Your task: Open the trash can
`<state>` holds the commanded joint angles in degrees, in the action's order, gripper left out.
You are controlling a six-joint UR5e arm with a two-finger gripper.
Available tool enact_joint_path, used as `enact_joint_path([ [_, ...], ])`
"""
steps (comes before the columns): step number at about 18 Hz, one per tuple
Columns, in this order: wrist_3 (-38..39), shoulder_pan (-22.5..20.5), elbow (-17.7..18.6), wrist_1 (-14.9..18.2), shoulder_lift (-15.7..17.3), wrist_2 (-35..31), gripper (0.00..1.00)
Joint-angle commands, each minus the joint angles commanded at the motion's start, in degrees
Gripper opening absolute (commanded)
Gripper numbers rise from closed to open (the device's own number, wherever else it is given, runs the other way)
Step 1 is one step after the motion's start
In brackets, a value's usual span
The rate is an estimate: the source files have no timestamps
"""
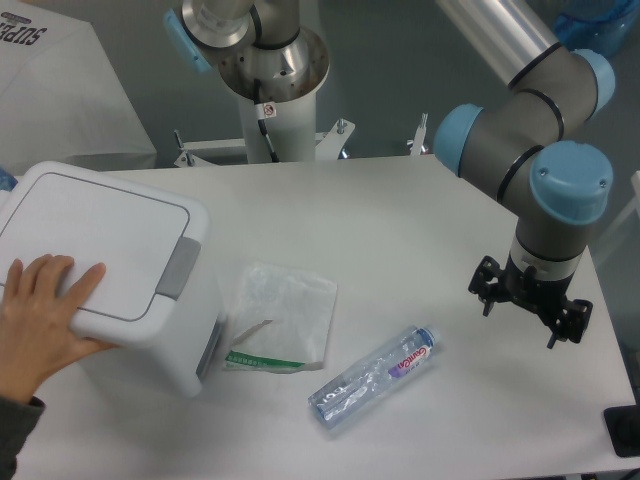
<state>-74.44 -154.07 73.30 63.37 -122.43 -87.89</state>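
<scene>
The white boxy trash can [120, 240] stands at the left of the table with its flat lid down. Its grey push-button latch [181, 268] faces the middle of the table. A person's hand [40, 315] rests on the lid's near left part. My gripper [520, 327] hangs over the table's right side, far from the trash can. Its two black fingers [487, 300] point down, stand apart and hold nothing.
A crumpled clear plastic bag [282, 315] lies just right of the trash can. A clear water bottle [372, 378] lies on its side in the front middle. The arm's base [270, 80] stands at the back. A black object [625, 430] sits at the front right corner.
</scene>
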Motion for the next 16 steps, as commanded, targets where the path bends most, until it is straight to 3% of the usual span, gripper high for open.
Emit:
enact_joint_path([
  [6, 0.0, 0.0, 0.3, 0.3, 0.5, 0.7, 1.00],
  [12, 0.1, 0.3, 0.5, 4.0, 2.5, 4.5, 1.00],
  [16, 4.6, 0.6, 1.6, 4.5, 3.2, 7.9, 1.00],
])
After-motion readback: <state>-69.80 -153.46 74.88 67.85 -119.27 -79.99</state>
